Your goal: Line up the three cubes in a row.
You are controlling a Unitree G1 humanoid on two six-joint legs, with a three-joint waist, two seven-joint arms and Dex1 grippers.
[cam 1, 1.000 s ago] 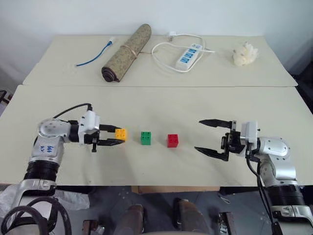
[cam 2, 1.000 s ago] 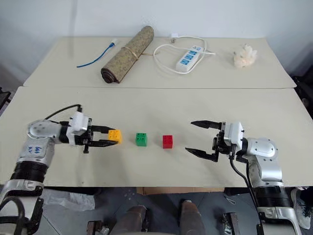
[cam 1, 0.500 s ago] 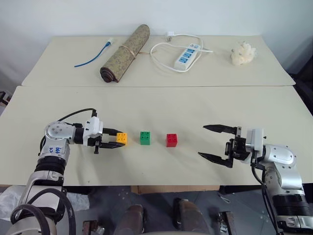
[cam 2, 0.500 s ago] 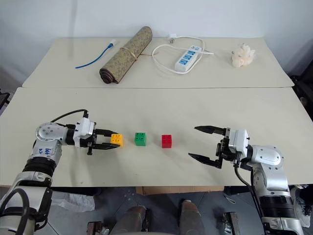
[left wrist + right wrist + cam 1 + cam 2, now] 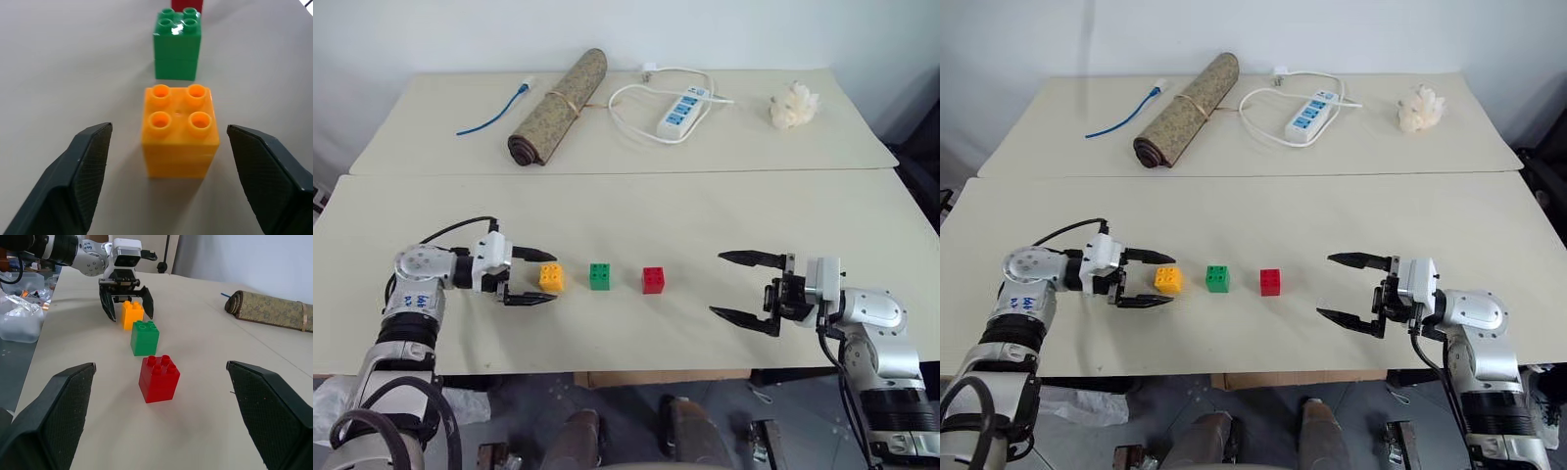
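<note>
The yellow-orange brick (image 5: 550,277), green brick (image 5: 600,276) and red brick (image 5: 654,280) stand in a row near the desk's (image 5: 636,211) front edge. These bricks are judged light, rigid and smooth; grip opposite flat sides. The left hand (image 5: 530,277), previously pinching the yellow-orange brick, now stands spread around it. The right hand (image 5: 742,287) remains spread wide.

Head stereo pair looking down over table (image 5: 626,211), wrist cameras close, level, facing each other, sharing cube row
</note>
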